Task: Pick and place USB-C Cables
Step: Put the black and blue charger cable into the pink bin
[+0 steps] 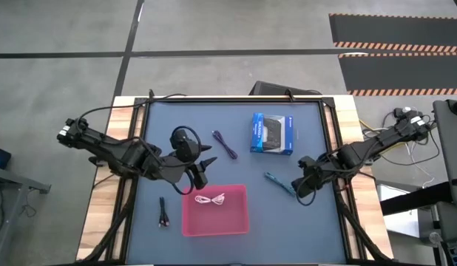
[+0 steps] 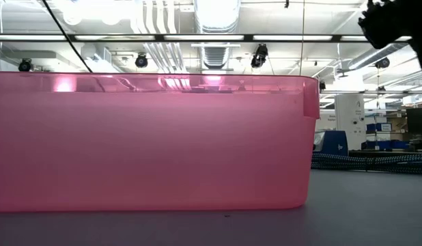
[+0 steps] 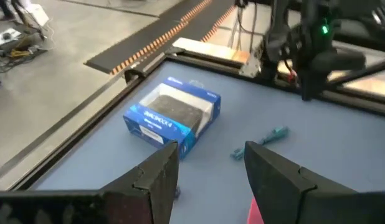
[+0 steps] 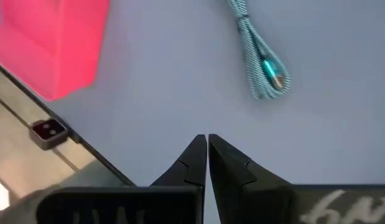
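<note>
The pink tray [image 1: 236, 218] sits near the table's near edge, and the white cable [image 1: 210, 199] lies inside it. On the mat lie the purple cable [image 1: 225, 144], the teal cable [image 1: 279, 183] and the black cable [image 1: 163, 213]. My left gripper [image 1: 205, 167] is open, just beyond the tray's far left corner, holding nothing; its wrist view shows the gap [image 3: 211, 149]. My right gripper [image 4: 207, 146] is shut and empty, just right of the teal cable [image 4: 258, 62]; it also shows in the high view [image 1: 302, 192].
A blue-and-black box [image 1: 272, 134] lies toward the far right of the mat, beyond the teal cable. A raised frame [image 1: 332, 140] edges the mat. The low view is mostly filled by the tray's wall [image 2: 149, 143]. Bare mat lies between the tray and my right gripper.
</note>
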You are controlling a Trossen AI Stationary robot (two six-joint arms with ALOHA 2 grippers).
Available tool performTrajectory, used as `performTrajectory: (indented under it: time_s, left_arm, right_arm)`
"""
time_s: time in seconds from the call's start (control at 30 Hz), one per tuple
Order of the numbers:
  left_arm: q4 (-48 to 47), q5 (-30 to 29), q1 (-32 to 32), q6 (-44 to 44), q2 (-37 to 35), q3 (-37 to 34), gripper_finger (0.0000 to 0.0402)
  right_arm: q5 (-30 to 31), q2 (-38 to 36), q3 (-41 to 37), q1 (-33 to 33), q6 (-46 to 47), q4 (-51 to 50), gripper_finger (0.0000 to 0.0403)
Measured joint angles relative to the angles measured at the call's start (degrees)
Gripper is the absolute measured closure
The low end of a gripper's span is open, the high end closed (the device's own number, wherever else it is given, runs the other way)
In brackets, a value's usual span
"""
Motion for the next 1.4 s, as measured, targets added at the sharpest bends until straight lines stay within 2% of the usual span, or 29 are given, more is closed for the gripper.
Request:
performTrajectory:
  time_s: [0.2, 0.37, 0.57, 0.67, 0.77, 0.9, 0.97, 1.2, 1.4]
  left_arm:
    - [2.18, -3.91, 0.11, 0.31, 0.06, 0.00, 0.0235]
    - [2.18, -4.96, 0.20, 0.58, 0.04, 0.00, 0.0235]
    - [2.14, -5.40, 0.24, 1.20, 0.04, 0.00, 0.0235]
    - [2.18, -5.43, 0.24, 1.92, 0.04, 0.00, 0.0235]
    - [2.30, -5.45, 0.26, 1.92, 0.04, 0.00, 0.0235]
    - [2.31, -5.68, 0.36, 1.95, 0.04, 0.00, 0.0235]
    - [2.33, -6.10, 0.37, 2.03, 0.04, 0.00, 0.0235]
    - [2.32, -8.60, 0.37, 2.10, -0.27, 0.00, 0.0235]
    - [2.33, -8.69, 0.37, 2.03, -1.40, 0.04, 0.0235]
  right_arm:
    - [-0.22, 3.28, 0.00, -3.03, -1.51, 4.07, 0.0394]
    - [-1.31, 6.88, 0.00, -6.57, -6.73, 9.31, 0.0394]
    - [-4.18, 11.37, 0.00, -12.39, -11.52, 9.38, 0.0394]
    - [-7.53, 13.33, 0.00, -15.35, -14.64, 9.30, 0.0392]
    - [-10.94, 15.39, 0.00, -17.48, -17.18, 9.01, 0.0378]
    - [-11.08, 17.88, 0.00, -18.73, -21.27, 7.57, 0.0339]
    - [-9.26, 19.17, -0.01, -19.03, -24.25, 6.53, 0.0314]
    - [3.05, 21.98, -0.02, -16.97, -33.89, 6.66, 0.0239]
    - [4.61, 23.13, -0.20, -16.10, -40.36, 12.92, 0.0216]
